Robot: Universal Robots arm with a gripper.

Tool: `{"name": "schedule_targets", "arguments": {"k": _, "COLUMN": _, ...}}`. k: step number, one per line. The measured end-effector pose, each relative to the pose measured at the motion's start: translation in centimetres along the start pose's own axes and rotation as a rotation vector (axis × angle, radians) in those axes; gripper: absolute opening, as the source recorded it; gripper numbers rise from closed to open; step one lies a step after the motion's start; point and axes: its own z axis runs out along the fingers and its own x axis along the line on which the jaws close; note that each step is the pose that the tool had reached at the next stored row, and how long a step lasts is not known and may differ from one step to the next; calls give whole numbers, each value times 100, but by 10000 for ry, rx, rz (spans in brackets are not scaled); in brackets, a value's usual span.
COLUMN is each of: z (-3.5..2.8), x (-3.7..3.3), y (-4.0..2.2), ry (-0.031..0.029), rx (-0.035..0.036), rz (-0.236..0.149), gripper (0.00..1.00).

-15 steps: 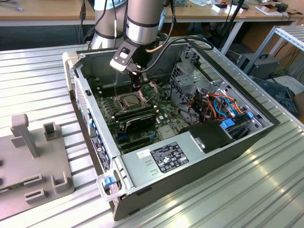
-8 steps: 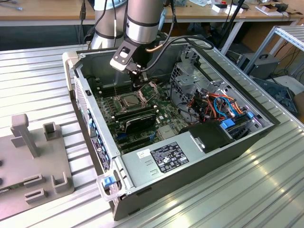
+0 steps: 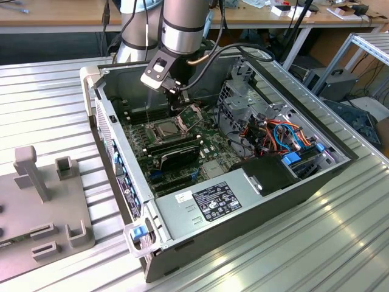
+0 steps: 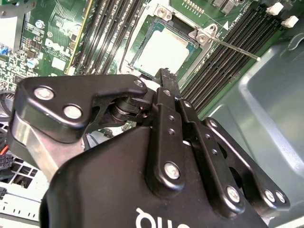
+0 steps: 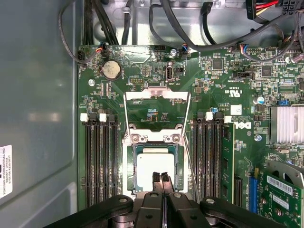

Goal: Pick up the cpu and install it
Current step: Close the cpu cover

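Two black fingers (image 5: 156, 183) of the gripper (image 5: 161, 176) are pressed together with nothing between them. They stand over one edge of the cpu (image 5: 153, 166), which lies flat inside the socket (image 5: 134, 164) on the motherboard (image 5: 228, 95). I cannot tell if they touch it. The hinged frame (image 5: 156, 97) stands open and the thin lever (image 5: 191, 166) runs just beside the socket. I judge that seating the chip is the step in hand. Any push should be light and straight down on the metal top, without sliding, and clear of frame and lever. The computer case (image 3: 109, 121) lies open on a ribbed metal table (image 3: 48, 97). A grey fixture (image 3: 42, 201) sits at the exterior view's left, and a workbench (image 3: 61, 12) stands behind.
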Motion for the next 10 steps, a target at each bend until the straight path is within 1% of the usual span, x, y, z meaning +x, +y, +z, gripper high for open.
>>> {"name": "schedule_targets", "arguments": {"k": 3, "z": -44, "x": 0, "y": 2, "ry": 1, "rx": 0, "rz": 0, "gripper": 11}}
{"name": "schedule_targets", "arguments": {"k": 4, "z": -49, "x": 0, "y": 2, "ry": 3, "rx": -2, "rz": 1, "gripper": 11}}
{"name": "schedule_targets", "arguments": {"k": 8, "z": -51, "x": 0, "y": 2, "ry": 1, "rx": 0, "rz": -1, "gripper": 11}}
{"name": "schedule_targets", "arguments": {"k": 10, "z": -52, "x": -1, "y": 14, "ry": -1, "rx": 1, "rz": -2, "gripper": 11}}
